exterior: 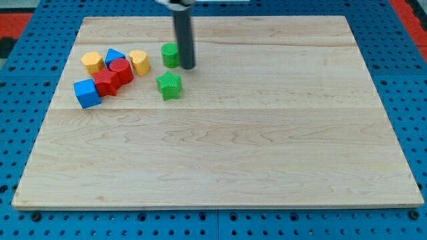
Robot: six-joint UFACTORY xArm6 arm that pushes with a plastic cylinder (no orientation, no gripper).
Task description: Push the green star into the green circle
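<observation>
A cluster of blocks sits near the view's upper left of the wooden board [220,153]: a yellow block [92,63], a blue block [114,57] of which only the top shows behind the red ones, a red cylinder [121,70], a second red block [106,84], a blue cube [87,93] at the cluster's lower left, and another yellow block [139,61] on its right edge. The reds touch each other, and the blue cube presses against the lower red one. None of them lies between the two green pieces — the cluster stays to the view's left of both.

The green star [169,86] rests just below the green circle [171,55], a narrow strip of bare wood between them. My tip [187,67] stands at the right side of the green circle, touching or nearly so, and sits up and to the right of the star, apart from it. The rod has nothing to open or close; it is a plain dark, smooth cylinder standing upright.

The board is pale planked wood with visible grain, lying on a blue perforated base [27,27]. The blocks look matte and solid — the star has notched sides, the circle a flat round top.
</observation>
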